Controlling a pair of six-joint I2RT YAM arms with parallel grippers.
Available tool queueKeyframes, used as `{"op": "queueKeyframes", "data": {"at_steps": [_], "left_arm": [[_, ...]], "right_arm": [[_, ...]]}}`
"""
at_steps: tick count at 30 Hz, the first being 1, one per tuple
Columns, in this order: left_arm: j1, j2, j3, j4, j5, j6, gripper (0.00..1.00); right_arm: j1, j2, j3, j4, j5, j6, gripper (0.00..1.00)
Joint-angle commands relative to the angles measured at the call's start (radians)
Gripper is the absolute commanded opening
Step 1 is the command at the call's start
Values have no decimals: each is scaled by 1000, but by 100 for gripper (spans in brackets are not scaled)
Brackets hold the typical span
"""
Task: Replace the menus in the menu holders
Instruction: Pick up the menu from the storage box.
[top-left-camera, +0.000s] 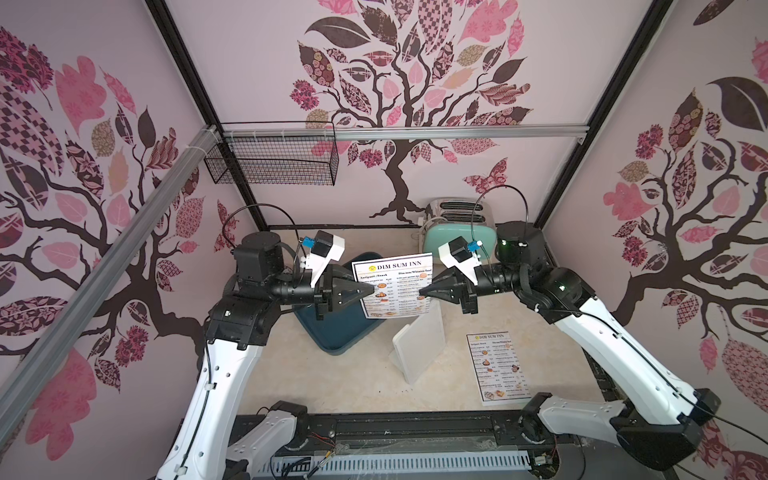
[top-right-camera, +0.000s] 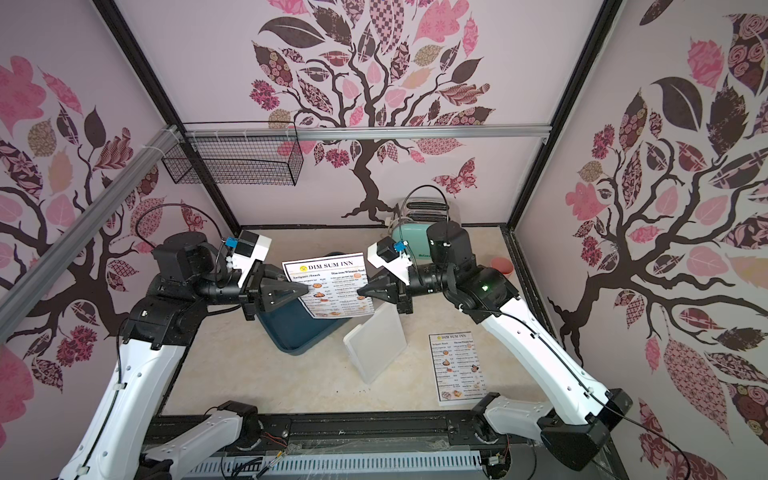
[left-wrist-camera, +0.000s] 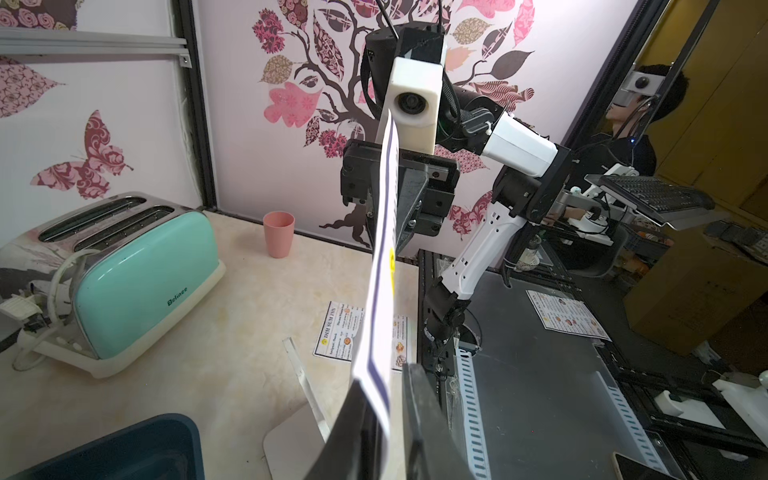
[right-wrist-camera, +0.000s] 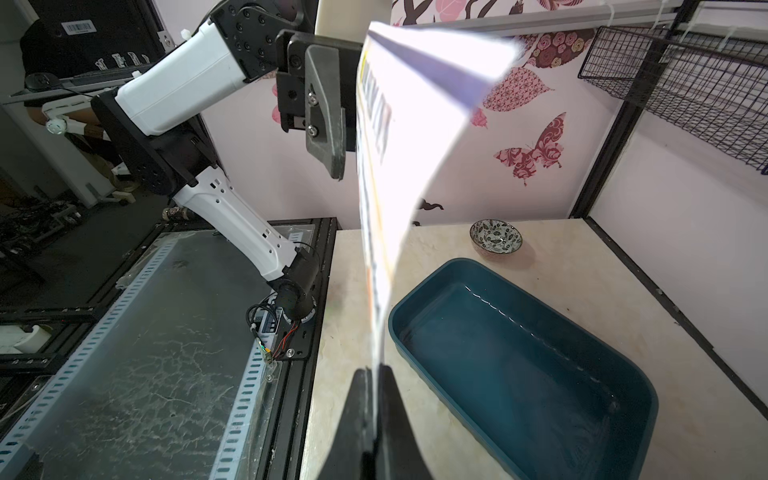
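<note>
Right gripper (top-left-camera: 422, 294): jaws clamped on the right edge of the raised menu (top-left-camera: 395, 286). Left gripper (top-left-camera: 370, 291): jaws narrow around its left edge; firm contact cannot be confirmed. The two-sided hold probably serves to steady the limp sheet above the menu holder (top-left-camera: 417, 345) at the centre of the desk (top-left-camera: 353, 382). Second menu (top-left-camera: 500, 365) lies flat near the desk's right edge

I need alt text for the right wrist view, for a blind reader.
The right gripper pinches one edge of a white paper menu sheet, while the left gripper straddles its opposite edge. A dark blue plastic tray lies on the beige table.
</note>
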Motion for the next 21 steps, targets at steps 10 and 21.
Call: {"op": "queueKeyframes", "data": {"at_steps": [10,21], "left_arm": [[-5,-4,-14,9,25,11,17],[-4,-5,-13,-19,-35,45,0]], "right_arm": [[10,22,11,29,-49,46,0],[10,21,11,23,-61,67,0]]}}
